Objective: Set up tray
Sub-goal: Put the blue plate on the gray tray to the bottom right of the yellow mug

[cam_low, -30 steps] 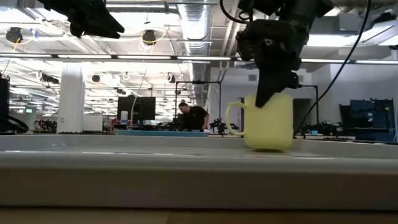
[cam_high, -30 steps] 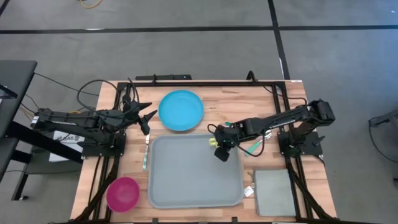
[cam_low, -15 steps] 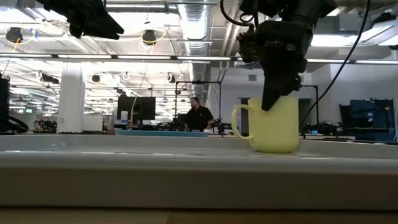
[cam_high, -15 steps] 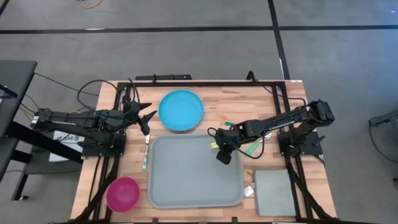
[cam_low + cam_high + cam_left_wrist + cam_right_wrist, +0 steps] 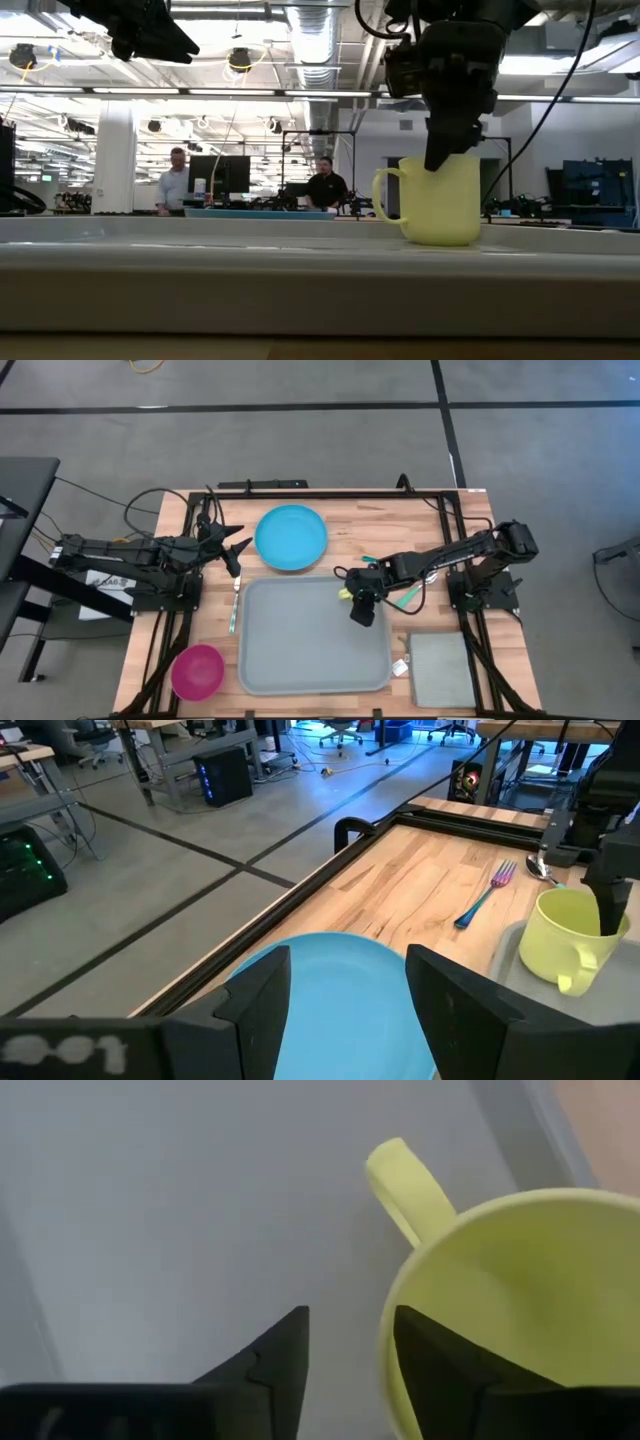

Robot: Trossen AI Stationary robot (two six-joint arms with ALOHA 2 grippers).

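High view: the right gripper (image 5: 362,610) sits over the far right corner of the tray (image 5: 300,660) and hides nearly all of the yellow mug (image 5: 346,594) under it; only a sliver of yellow shows. Low view gives the mug (image 5: 438,200) upright on the tray floor, handle side-on, with one dark finger dipping inside the rim. Right wrist view: the fingers (image 5: 270,1355) straddle the mug wall (image 5: 500,1300), parted, a gap visible on the outer side only, so released, not pinching. Mug base shows above the tray rim (image 5: 300,260) in the low view.

Tray lies mid-table, near edge, rest of its floor bare. Blue plate (image 5: 291,537) just beyond its far rim, apart from it. Pink bowl (image 5: 197,670) off the tray's near left corner. Grey cloth (image 5: 439,670) right of the tray. Fork (image 5: 486,892) and a spoon (image 5: 541,869) lie on wood beside the mug's corner; spoon half hidden.

Left gripper (image 5: 238,552) waits left of the plate, fingers spread, holding nothing.
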